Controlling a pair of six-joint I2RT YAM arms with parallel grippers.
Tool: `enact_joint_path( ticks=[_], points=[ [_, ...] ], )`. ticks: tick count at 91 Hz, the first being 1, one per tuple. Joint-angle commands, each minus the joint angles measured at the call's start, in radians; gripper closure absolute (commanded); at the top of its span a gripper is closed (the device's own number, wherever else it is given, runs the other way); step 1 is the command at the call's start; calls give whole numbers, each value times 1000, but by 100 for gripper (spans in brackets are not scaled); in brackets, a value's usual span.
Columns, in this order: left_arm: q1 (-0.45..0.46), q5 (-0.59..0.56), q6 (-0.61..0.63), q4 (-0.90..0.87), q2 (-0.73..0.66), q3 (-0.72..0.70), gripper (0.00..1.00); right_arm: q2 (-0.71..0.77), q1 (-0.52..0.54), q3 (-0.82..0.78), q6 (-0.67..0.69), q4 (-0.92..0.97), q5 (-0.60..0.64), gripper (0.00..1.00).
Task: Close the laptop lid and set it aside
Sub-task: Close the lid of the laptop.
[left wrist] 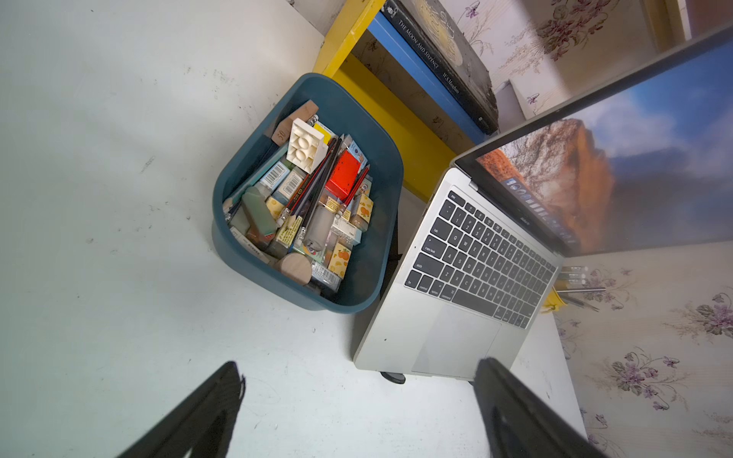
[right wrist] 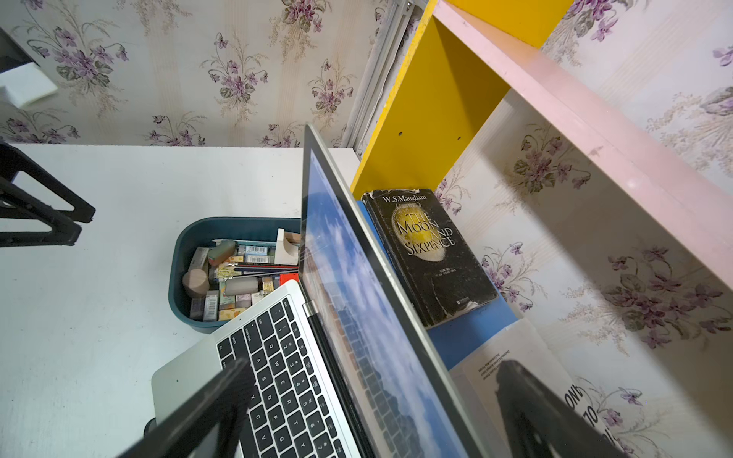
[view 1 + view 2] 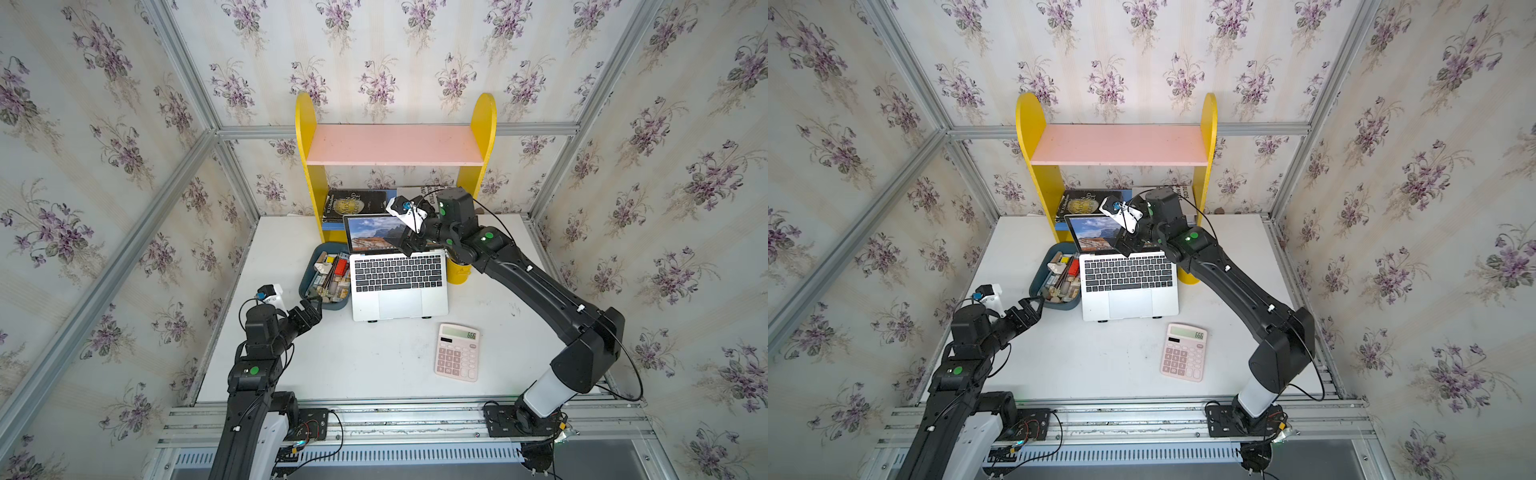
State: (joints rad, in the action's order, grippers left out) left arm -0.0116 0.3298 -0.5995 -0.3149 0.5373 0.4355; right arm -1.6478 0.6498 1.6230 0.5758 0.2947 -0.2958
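At the lower left of both top views, the left gripper (image 3: pixel 312 309) is positioned over the white tabletop (image 3: pixel 374 365) with its jaws spread and nothing between them. Just right of it, a dark blue plastic tray (image 3: pixel 303 286) filled with mixed stationery (image 3: pixel 328 274) is located just beside the left edge of the laptop (image 3: pixel 399 297). The laptop is a slim silver-grey metal unit with a black keyboard, set at frame centre. The laptop lid (image 3: pixel 372 235) stands open, and a mountain wallpaper is displayed. At the lid's upper right corner, the right gripper (image 3: pixel 409 245) is placed with its jaws spread wide, one finger before the screen and one behind it. Contact cannot be confirmed. A pink rectangular calculator (image 3: pixel 457 352) is laid right of centre, lower in the frame and apart from the laptop.
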Motion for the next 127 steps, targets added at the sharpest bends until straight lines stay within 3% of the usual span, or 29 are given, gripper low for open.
enact_joint_path(
  ticks=[1,52,127],
  points=[
    [0,-4,14,20,-3,-1,6,5,11,-56,-53,189,-29,0],
    [0,-8,14,15,-7,-3,6,90,41,-218,-76,121,-19,0],
    [0,-7,14,13,-11,-3,6,140,107,-335,-130,80,16,0]
  ],
)
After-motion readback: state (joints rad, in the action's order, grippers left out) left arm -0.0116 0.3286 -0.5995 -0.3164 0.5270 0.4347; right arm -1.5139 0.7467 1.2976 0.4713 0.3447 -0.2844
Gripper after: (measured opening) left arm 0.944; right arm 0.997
